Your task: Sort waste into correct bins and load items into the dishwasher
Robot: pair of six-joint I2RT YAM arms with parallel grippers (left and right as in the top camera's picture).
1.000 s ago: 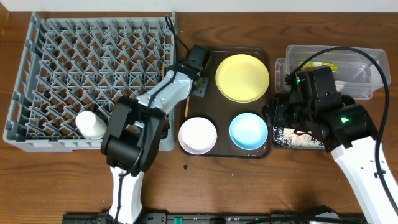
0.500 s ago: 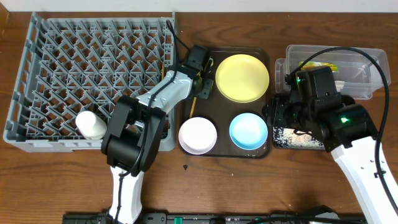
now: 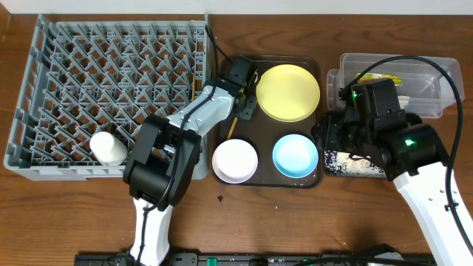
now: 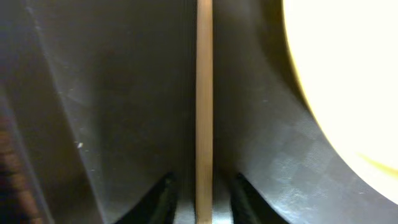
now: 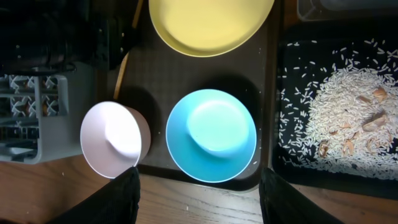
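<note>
Left hand (image 4: 200, 193) shifted, narrowing on thin wooden chopstick (image 4: 204, 93) (grip unclear); right hand (image 5: 199, 186) spread.

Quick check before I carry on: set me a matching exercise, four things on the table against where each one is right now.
Things
1. white cup
2. rice scraps
3. yellow plate
4. chopstick

Places
A. on the brown tray, next to the light blue bowl
B. between the fingers of the left gripper
C. in the grey dish rack
D. in the black tray

Pairs: 1-C, 2-D, 3-A, 4-B
</note>
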